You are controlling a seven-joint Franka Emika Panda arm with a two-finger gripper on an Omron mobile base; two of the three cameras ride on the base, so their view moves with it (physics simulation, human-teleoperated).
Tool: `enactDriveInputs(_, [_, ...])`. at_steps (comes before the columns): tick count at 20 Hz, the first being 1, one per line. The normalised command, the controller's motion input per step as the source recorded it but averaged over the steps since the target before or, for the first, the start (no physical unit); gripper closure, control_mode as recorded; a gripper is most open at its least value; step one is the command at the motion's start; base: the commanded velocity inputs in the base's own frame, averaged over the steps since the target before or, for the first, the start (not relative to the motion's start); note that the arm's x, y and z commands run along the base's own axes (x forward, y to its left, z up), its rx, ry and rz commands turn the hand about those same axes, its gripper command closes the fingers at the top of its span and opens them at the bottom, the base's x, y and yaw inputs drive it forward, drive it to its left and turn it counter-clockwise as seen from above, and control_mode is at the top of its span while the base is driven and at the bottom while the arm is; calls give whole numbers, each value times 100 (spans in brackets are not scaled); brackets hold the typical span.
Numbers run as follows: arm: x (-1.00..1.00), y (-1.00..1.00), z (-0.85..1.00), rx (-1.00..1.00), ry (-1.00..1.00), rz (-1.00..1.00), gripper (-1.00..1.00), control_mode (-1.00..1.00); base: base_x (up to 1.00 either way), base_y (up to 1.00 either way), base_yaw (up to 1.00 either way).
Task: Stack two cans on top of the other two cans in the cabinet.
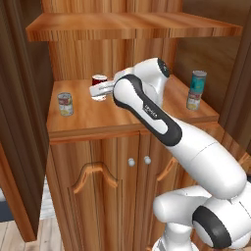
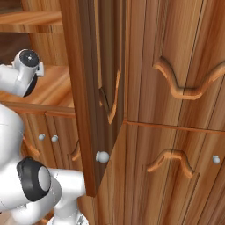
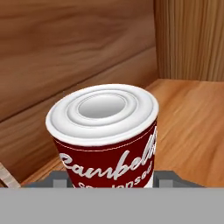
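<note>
Gripper clamped on red-and-white can, label reading "Campbell's" (partly cut off)

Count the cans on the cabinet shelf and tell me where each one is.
4. A yellowish-labelled can stands at the shelf's left front. A dark red and white can is at the back, in the gripper. At the right, a teal can sits stacked on another can. The arm may hide more.
</note>
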Motion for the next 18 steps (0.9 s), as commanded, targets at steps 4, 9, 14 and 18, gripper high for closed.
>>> enactDriveInputs(4, [0, 36, 22, 0, 0, -2, 100, -100, 0, 0, 0])
enactDriveInputs(9, [2, 37, 10, 0, 0, 0, 100, -100, 0, 0, 0])
enactDriveInputs(14, [10, 37, 2, 0, -1, 0, 100, -100, 0, 0, 0])
enactDriveInputs(18, [15, 30, 2, -4, -1, 0, 100, -100, 0, 0, 0])
